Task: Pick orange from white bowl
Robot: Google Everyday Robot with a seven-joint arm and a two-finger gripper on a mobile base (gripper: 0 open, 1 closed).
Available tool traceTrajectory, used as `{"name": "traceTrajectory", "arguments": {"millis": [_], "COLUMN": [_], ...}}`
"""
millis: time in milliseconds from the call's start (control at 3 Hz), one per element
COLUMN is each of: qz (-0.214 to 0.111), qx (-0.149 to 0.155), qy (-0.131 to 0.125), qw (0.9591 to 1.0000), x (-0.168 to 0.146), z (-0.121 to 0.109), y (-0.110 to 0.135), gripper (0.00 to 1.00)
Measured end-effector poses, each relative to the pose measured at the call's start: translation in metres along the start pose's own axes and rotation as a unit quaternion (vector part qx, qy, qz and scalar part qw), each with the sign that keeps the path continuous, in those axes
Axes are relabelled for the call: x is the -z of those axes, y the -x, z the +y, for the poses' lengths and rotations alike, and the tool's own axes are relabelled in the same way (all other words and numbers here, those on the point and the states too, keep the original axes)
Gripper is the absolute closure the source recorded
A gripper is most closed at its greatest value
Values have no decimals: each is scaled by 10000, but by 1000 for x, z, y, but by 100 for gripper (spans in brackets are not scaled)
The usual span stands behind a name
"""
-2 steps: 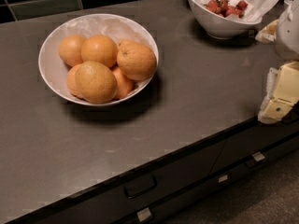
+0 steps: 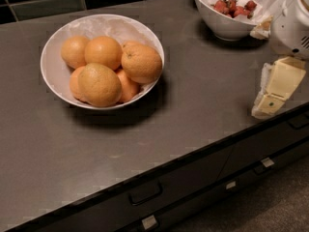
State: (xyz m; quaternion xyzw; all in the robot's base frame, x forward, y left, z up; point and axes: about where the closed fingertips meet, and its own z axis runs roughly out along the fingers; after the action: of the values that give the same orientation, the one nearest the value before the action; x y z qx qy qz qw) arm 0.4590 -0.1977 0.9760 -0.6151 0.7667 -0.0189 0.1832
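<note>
The white bowl (image 2: pixel 55 69) stands on the dark counter at the left and holds several oranges. The orange (image 2: pixel 142 64) with a dark stem dimple lies at the bowl's right side, resting on the others. A paler, yellowish orange (image 2: pixel 99 84) lies at the front. My gripper (image 2: pixel 276 88), cream coloured, hangs over the counter's right front edge, well to the right of the bowl and apart from it. It holds nothing. The white arm (image 2: pixel 289 25) rises behind it.
A deeper white bowl (image 2: pixel 219 25) lined with paper and holding red berries stands at the back right, next to my arm. The dark counter (image 2: pixel 203 95) lies between the white bowl and the gripper. Drawers with handles (image 2: pixel 145 195) run under the counter's front edge.
My gripper and arm have shifted slightly to the left, toward the bowl. The bowls and oranges have not moved.
</note>
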Motion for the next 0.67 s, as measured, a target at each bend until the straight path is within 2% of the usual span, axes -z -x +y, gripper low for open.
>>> {"name": "traceTrajectory", "arguments": {"millis": [333, 667], "qz": [-306, -745], "qx": [120, 160], "qy": [152, 273], "qw": [9993, 9967], "x": [-24, -57], "z": [-14, -32], "y": [24, 54], "gripper": [0, 0]}}
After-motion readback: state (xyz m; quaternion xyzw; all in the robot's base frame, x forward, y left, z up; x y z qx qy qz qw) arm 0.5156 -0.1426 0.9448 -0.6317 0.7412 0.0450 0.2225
